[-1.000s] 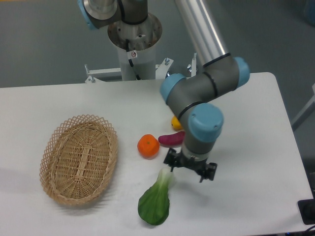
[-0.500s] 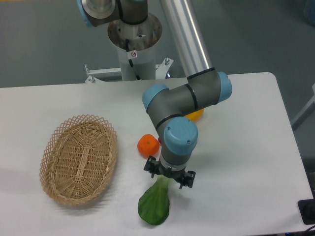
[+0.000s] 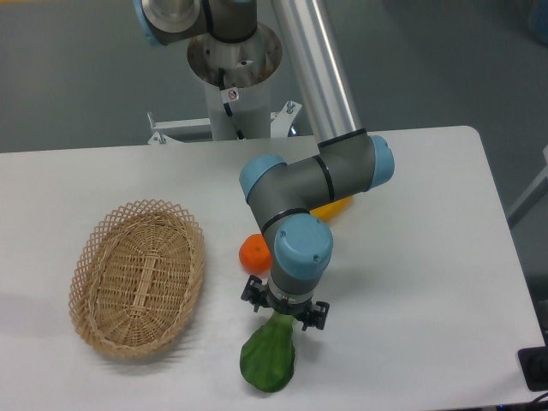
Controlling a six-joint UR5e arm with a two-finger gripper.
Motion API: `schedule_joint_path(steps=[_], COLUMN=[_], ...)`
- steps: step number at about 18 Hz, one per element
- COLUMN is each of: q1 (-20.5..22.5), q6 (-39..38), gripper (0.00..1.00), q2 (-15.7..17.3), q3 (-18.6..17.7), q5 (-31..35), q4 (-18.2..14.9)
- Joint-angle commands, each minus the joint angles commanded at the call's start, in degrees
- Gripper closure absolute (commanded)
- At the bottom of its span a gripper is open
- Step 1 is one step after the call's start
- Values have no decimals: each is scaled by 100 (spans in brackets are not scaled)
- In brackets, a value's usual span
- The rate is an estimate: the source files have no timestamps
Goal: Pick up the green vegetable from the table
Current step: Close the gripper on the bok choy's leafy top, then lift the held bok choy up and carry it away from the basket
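I have the gripper (image 3: 283,315) low over the stem end of the green vegetable (image 3: 268,362), which lies on the table (image 3: 428,282) near its front edge; jaws open, one on either side of the stem. Orange (image 3: 253,253) sits just behind, basket (image 3: 137,276) at left

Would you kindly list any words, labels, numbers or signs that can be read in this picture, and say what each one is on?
No text can be read here.
Small white sticker with a red mark, on the robot's base column: too small and blurred to read.
The wicker basket, orange, green vegetable, table and pincer show no visible lettering.
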Motion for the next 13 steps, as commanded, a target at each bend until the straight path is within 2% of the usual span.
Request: schedule_joint_path(steps=[1,2,4,7,8,13], q1=[-9,-9,-114,-132,-132,-123], q6=[-26,-53,-88,-97,-97,-88], gripper=[0,4,34,86,100,100], q2=[-96,-149,-185,-194,-194,-10], q3=[9,9,17,61,79,105], q5=[17,139,447,501,501,501], q4=[18,70,106,106,106,88])
